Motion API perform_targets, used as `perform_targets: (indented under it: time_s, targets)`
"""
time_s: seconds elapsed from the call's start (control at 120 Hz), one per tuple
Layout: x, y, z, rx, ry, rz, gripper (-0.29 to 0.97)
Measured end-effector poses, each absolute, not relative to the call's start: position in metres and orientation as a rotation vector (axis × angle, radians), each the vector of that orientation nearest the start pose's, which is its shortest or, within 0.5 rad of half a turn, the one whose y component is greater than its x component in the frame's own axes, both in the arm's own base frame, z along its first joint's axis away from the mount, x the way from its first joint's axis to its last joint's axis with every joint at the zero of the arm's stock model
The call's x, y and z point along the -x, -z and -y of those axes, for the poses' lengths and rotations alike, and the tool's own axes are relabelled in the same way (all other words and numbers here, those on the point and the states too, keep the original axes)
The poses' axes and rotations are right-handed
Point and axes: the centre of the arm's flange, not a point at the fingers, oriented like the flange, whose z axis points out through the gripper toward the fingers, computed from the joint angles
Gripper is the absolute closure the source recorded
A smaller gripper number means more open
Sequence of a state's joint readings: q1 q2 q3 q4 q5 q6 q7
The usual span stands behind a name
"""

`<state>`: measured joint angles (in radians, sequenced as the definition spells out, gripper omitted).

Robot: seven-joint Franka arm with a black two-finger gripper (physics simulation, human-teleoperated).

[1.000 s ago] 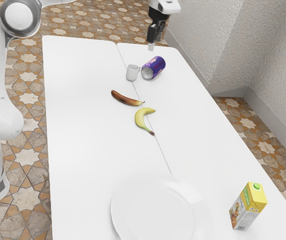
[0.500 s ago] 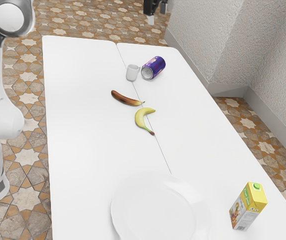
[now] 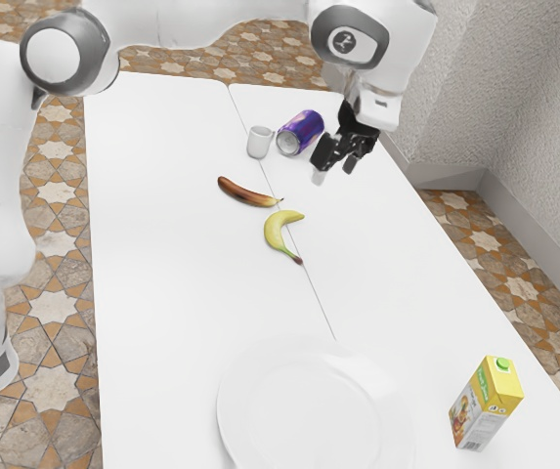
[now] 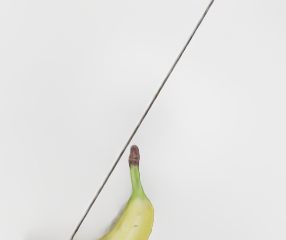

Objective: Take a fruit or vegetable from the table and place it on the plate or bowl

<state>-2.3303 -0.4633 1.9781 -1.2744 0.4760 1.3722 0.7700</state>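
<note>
A yellow banana (image 3: 282, 233) lies on the white table (image 3: 162, 254) near its middle seam, with a brown overripe banana (image 3: 246, 192) just beyond it. A large white plate (image 3: 304, 408) sits at the near end of the table. My black gripper (image 3: 333, 168) hangs open above the table, to the exterior view's right of both bananas and in front of the purple can, with nothing between its fingers. In the wrist view the yellow banana (image 4: 133, 218) points its green stem and dark tip along the table seam (image 4: 147, 112).
A purple can (image 3: 301, 132) lies on its side beside a small white cup (image 3: 259, 142) at the far end. A yellow juice carton (image 3: 486, 403) stands at the near right corner. A textured wall runs along the table's right side.
My arm has swung down and forward from beyond the table's far end, bringing the gripper low near the purple can and the bananas. The objects on the table have not moved.
</note>
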Motion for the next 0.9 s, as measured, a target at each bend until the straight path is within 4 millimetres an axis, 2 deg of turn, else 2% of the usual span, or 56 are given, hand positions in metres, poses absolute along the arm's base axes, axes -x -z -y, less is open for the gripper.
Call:
perform_targets:
  time_s: [0.067, 0.15, 0.2, 0.25, 0.35, 0.458, 0.55, 0.667, 0.767, 0.817, 0.9]
  targets:
    - [-0.629, -0.577, 0.005, 2.726, -0.178, -1.53, 0.0]
    - [-0.64, -0.544, 0.001, 2.749, -0.216, -1.534, 0.0]
    - [-0.641, -0.536, 0.0, 2.752, -0.234, -1.525, 0.0]
    - [-0.64, -0.532, -0.004, 2.757, -0.252, -1.508, 0.0]
    - [-0.638, -0.532, 0.019, 2.628, -0.271, -1.622, 0.0]
    - [-0.638, -0.532, -0.011, 2.604, -0.269, -1.704, 0.0]
    - [-0.637, -0.529, -0.025, 2.555, -0.258, -1.862, 0.0]
    - [-0.64, -0.515, -0.022, 2.41, -0.261, -2.11, 0.0]
    - [-0.64, -0.514, -0.025, 2.276, -0.251, -2.271, 0.0]
    - [-0.639, -0.518, -0.012, 2.21, -0.204, -2.378, 0.0]
    - [-0.639, -0.531, 0.038, 2.02, -0.109, -2.558, 0.0]
